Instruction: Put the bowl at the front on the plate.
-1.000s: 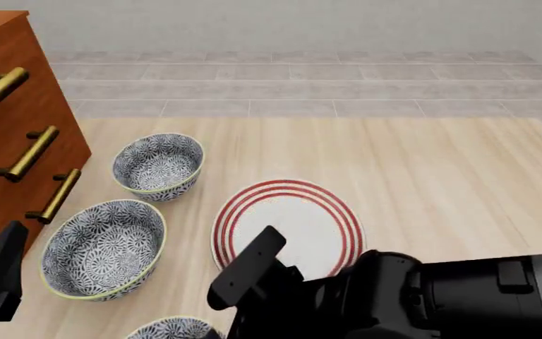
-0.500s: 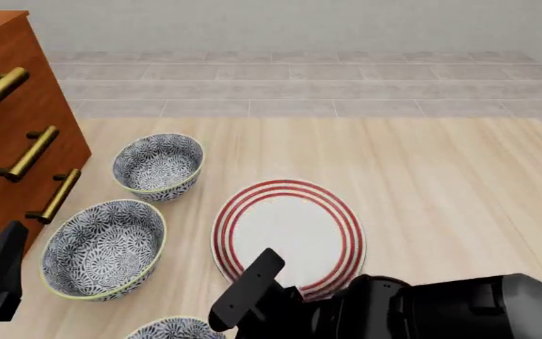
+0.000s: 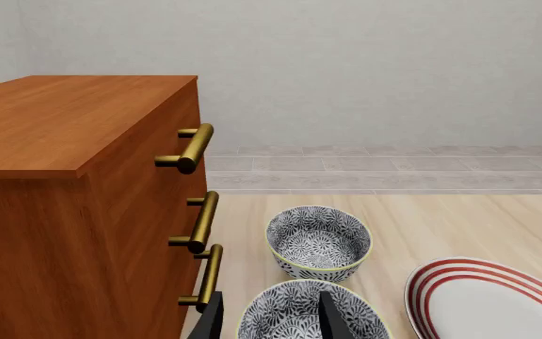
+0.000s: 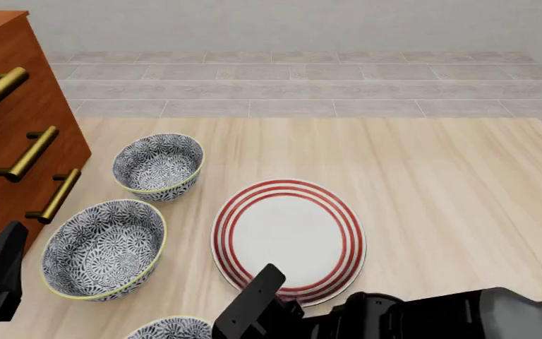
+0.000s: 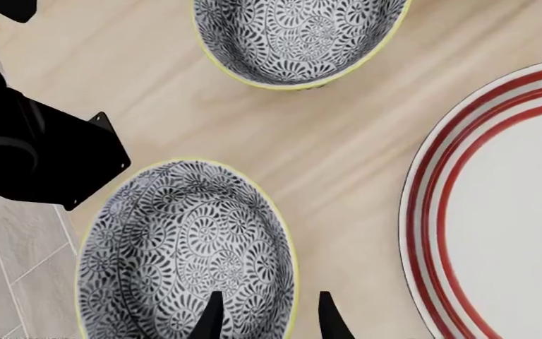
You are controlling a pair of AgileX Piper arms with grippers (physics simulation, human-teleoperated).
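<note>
- Now, starting at the left: my left gripper (image 3: 269,321) has not budged, parked beside the drawer cabinet (image 4: 12,134), its fingers apart with nothing between them, to the left of the middle bowl (image 4: 104,247).
- Further in, the bowl (image 4: 172,329) I want sits at the table's near edge, just a sliver in the front view; it is untouched and well short of the plate (image 4: 289,240).
- My right arm has drawn back and down across the last second, uncovering most of the plate.
- That brings my right gripper (image 5: 265,316) above the bowl's plate-side rim, fingers parted and straddling it, holding nothing; I judge the grasp is next.
</note>
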